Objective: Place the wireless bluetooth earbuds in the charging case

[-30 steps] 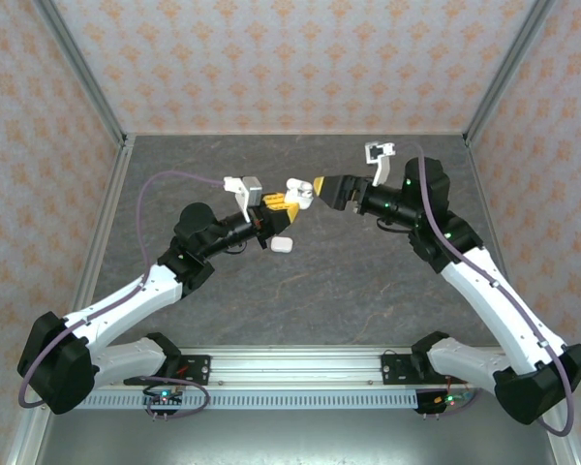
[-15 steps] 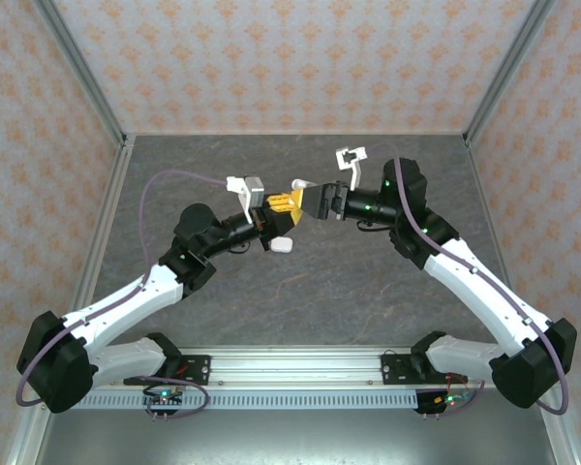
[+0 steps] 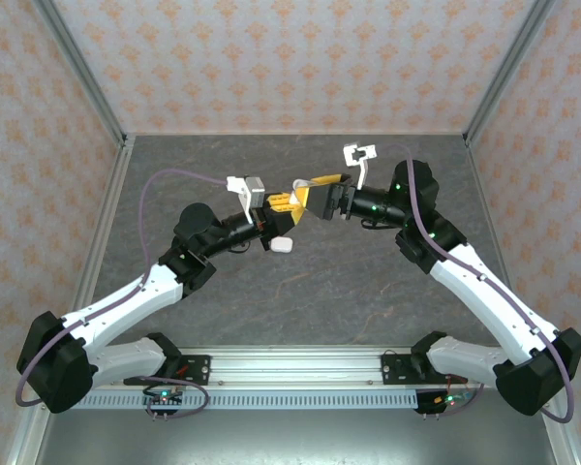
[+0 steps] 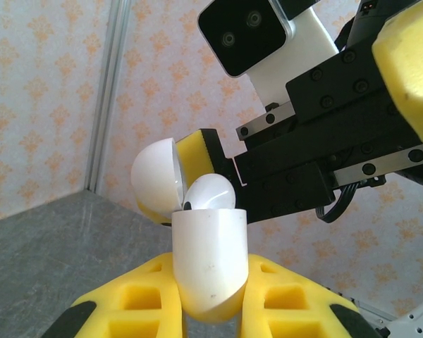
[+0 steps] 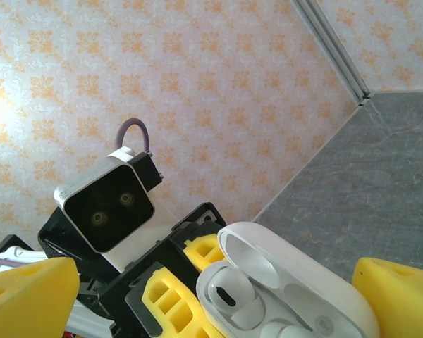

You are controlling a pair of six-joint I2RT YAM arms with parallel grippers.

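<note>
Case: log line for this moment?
case: lid open, earbud in | left pincer: shut on case | right pincer: open, around case

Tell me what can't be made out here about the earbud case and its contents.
- Top view: the case is too small and crowded by the left hand and right hand to read its contents.
- Left wrist view: its own wall hides all but the top of one earbud.
- Right wrist view: the bottom edge cuts off the case's lower body.
- Top view: the white object on the table is too small to identify.
</note>
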